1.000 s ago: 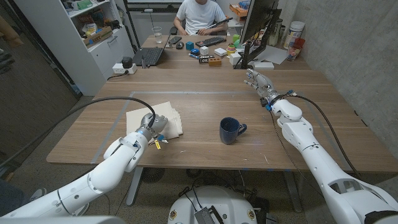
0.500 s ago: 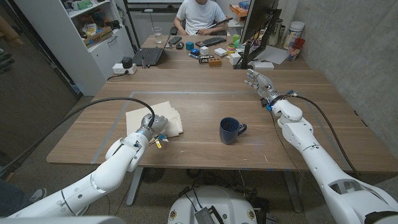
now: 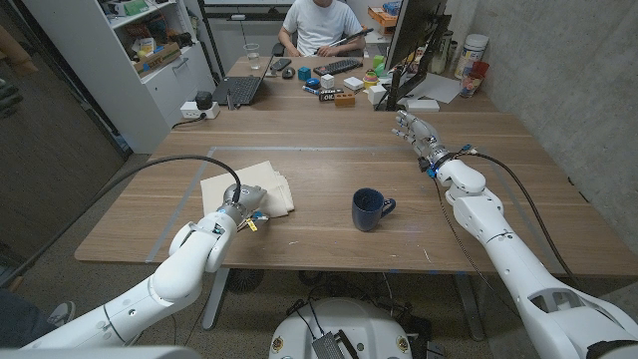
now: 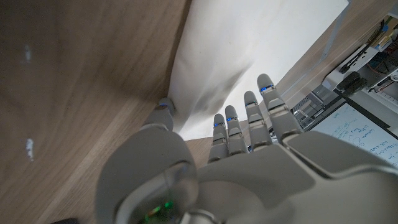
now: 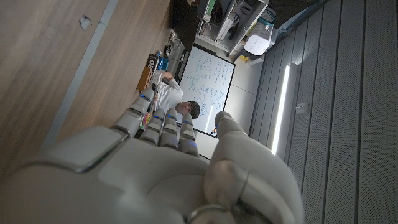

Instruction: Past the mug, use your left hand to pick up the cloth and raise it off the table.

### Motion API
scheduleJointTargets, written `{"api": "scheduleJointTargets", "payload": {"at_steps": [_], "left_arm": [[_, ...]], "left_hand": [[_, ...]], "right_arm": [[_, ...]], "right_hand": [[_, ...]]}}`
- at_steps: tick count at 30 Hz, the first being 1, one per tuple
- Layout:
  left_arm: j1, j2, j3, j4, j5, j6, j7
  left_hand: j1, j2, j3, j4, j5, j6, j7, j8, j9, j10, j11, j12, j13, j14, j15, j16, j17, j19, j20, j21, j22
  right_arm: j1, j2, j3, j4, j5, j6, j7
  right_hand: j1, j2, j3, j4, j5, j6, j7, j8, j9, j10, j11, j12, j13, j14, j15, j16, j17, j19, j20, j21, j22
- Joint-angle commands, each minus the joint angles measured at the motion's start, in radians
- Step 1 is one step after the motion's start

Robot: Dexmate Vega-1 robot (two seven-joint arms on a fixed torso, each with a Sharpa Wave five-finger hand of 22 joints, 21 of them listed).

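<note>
A cream folded cloth (image 3: 246,185) lies on the wooden table at the left. To its right, mid-table, a dark blue mug (image 3: 370,210) stands upright with its handle to the right. My left hand (image 3: 244,198) is at the cloth's near edge. In the left wrist view the fingers (image 4: 249,118) stretch out over the cloth (image 4: 249,43) and the thumb touches its edge; nothing is gripped. My right hand (image 3: 415,131) stands far off at the back right, fingers apart and holding nothing, also seen as a hand (image 5: 168,155) above bare wood.
A second table behind holds a laptop (image 3: 239,90), a keyboard, small boxes and a monitor (image 3: 414,45); a person (image 3: 319,22) sits there. A power strip (image 3: 199,108) lies at the back left. A pale tape line (image 3: 329,150) crosses the table.
My left hand has turned slightly at the cloth's near edge. The cloth, the mug and the right hand have stayed where they were.
</note>
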Motion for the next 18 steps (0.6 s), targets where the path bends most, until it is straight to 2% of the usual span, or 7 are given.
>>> {"api": "scheduleJointTargets", "payload": {"at_steps": [1,5,9,18], "left_arm": [[-0.035,0.020,0.044,0.016,-0.055,0.049,0.008],[-0.057,0.026,0.058,0.017,-0.052,0.056,-0.020],[-0.078,0.035,0.068,0.023,-0.050,0.052,-0.045],[-0.087,0.035,0.072,0.025,-0.074,0.060,-0.019]], "left_hand": [[0.020,0.001,0.001,-0.008,-0.002,0.032,-0.003,0.012,0.003,0.020,-0.006,0.012,0.008,0.017,-0.005,0.008,0.002,0.020,-0.001,0.004,0.003],[0.034,0.007,0.004,-0.010,-0.003,0.057,-0.010,0.018,0.003,0.044,-0.011,0.020,0.012,0.040,-0.011,0.016,0.002,0.035,-0.001,0.006,0.003],[0.067,0.018,0.011,-0.015,-0.004,0.119,-0.023,0.036,0.004,0.084,-0.029,0.034,0.019,0.069,-0.021,0.025,0.002,0.062,-0.001,0.009,0.003],[0.117,0.028,0.019,-0.021,-0.001,0.175,-0.024,0.048,0.005,0.122,-0.042,0.044,0.028,0.108,-0.031,0.037,0.002,0.096,-0.001,0.012,0.003]], "right_arm": [[-0.008,-0.004,0.004,-0.012,0.000,-0.005,-0.005],[-0.013,-0.002,0.008,-0.014,0.004,-0.003,-0.009],[-0.018,-0.003,0.012,-0.014,0.005,0.000,-0.012],[-0.018,0.000,0.016,-0.007,0.011,0.005,-0.010]], "right_hand": [[-0.004,-0.002,-0.003,0.002,0.007,0.001,-0.009,0.003,0.005,0.008,0.003,0.002,0.006,0.008,0.001,0.006,0.003,0.001,0.008,0.004,0.002],[-0.005,-0.003,-0.004,0.002,0.007,0.001,-0.009,0.003,0.005,0.008,0.003,0.002,0.006,0.009,0.003,0.006,0.003,0.001,0.008,0.004,0.002],[-0.006,-0.003,-0.004,0.002,0.007,0.000,-0.009,0.003,0.005,0.008,0.003,0.003,0.006,0.009,0.003,0.006,0.003,0.001,0.008,0.004,0.002],[-0.007,-0.004,-0.006,0.002,0.007,0.001,-0.009,0.003,0.005,0.008,0.003,0.002,0.006,0.009,0.003,0.006,0.003,0.002,0.009,0.004,0.002]]}}
